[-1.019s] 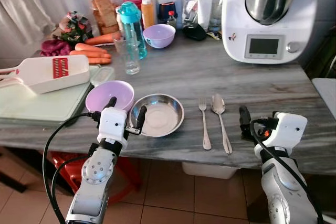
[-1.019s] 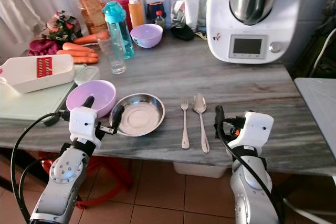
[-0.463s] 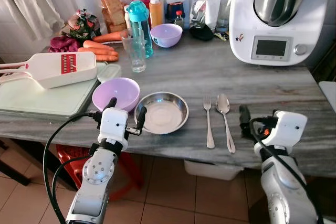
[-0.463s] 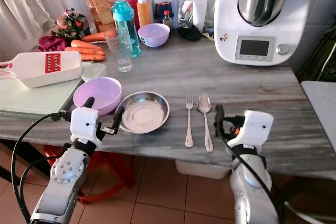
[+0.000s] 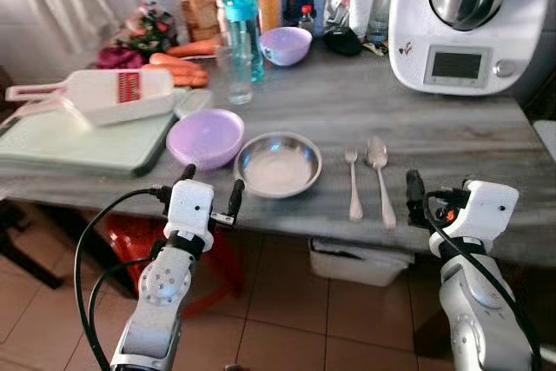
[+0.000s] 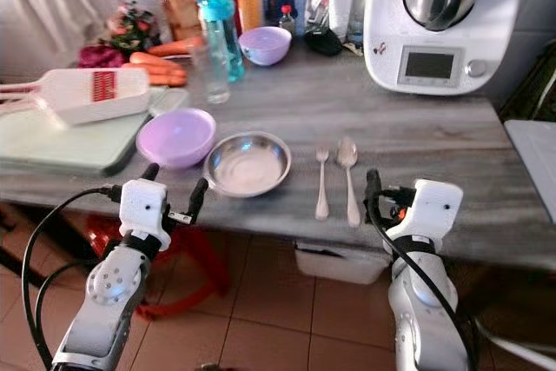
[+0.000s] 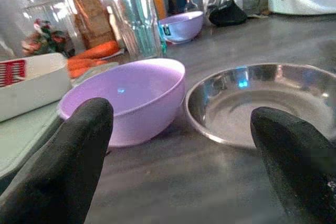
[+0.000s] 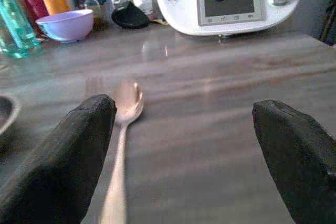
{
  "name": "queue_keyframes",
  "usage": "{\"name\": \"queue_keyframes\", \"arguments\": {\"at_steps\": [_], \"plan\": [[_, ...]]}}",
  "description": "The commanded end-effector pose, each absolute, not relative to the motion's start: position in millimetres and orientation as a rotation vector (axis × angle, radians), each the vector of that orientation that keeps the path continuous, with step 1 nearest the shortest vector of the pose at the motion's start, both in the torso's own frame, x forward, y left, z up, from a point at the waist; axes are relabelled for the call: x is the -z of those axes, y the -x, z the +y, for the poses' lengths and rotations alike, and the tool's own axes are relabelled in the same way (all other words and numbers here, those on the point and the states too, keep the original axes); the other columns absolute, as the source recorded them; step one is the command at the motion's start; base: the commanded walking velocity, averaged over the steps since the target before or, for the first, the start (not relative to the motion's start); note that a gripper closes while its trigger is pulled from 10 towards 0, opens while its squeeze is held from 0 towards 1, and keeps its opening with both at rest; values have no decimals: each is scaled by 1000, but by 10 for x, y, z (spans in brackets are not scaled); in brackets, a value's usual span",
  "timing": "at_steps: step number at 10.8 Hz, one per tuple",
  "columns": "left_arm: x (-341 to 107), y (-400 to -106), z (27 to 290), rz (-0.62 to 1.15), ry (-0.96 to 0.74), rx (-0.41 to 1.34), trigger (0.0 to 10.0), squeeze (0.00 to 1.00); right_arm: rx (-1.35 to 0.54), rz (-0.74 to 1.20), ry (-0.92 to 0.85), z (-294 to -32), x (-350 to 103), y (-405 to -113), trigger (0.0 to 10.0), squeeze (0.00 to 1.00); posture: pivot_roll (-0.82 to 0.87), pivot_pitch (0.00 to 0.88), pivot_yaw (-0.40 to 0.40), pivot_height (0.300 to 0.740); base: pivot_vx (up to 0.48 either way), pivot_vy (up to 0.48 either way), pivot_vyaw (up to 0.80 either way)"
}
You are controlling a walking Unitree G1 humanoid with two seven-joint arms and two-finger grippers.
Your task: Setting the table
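Observation:
On the grey marble table (image 5: pixel 452 141) a purple bowl (image 5: pixel 205 137) stands next to a shallow steel dish (image 5: pixel 278 163). To their right lie a fork (image 5: pixel 353 182) and a spoon (image 5: pixel 380 175), side by side. My left gripper (image 5: pixel 211 182) is open at the table's front edge, facing the purple bowl (image 7: pixel 126 98) and the steel dish (image 7: pixel 262 103), and holds nothing. My right gripper (image 8: pixel 184 107) is also open and empty. It sits at the front edge just right of the spoon (image 8: pixel 123 129), with one finger (image 5: pixel 414 193) showing.
A white food processor (image 5: pixel 460 23) stands at the back right. At the back are a second purple bowl (image 5: pixel 286 44), a teal bottle (image 5: pixel 243 23), a glass (image 5: pixel 233 76), jars and carrots (image 5: pixel 178 62). A white slicer (image 5: pixel 113 97) lies on a green board (image 5: pixel 78 141). A red stool (image 5: pixel 130 241) is under the table.
The whole picture has shifted: the table now sits higher and a little farther off, so the camera has moved. Both grippers stay open and empty. The tableware has not moved.

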State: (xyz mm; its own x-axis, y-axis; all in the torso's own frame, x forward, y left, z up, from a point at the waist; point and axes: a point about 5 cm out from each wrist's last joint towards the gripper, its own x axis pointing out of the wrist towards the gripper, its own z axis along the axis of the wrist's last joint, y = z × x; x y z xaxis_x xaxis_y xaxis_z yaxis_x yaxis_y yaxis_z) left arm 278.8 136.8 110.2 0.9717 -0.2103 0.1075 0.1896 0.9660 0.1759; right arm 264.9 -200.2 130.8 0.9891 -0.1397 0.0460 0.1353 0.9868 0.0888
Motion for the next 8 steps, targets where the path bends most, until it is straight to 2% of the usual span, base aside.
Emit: {"name": "queue_keyframes", "arguments": {"at_steps": [1,8], "plan": [[-1080,-2790,1398,-112,-174,198,10000,0,137,-48,-94,-1986,-1297,-2651,10000,0,17,20,82,740,-300,0,0],[-1046,-2781,1382,-113,-177,222,10000,0,135,-42,-104,-1958,-1275,-2673,10000,0,18,13,79,740,-284,0,0]]}}
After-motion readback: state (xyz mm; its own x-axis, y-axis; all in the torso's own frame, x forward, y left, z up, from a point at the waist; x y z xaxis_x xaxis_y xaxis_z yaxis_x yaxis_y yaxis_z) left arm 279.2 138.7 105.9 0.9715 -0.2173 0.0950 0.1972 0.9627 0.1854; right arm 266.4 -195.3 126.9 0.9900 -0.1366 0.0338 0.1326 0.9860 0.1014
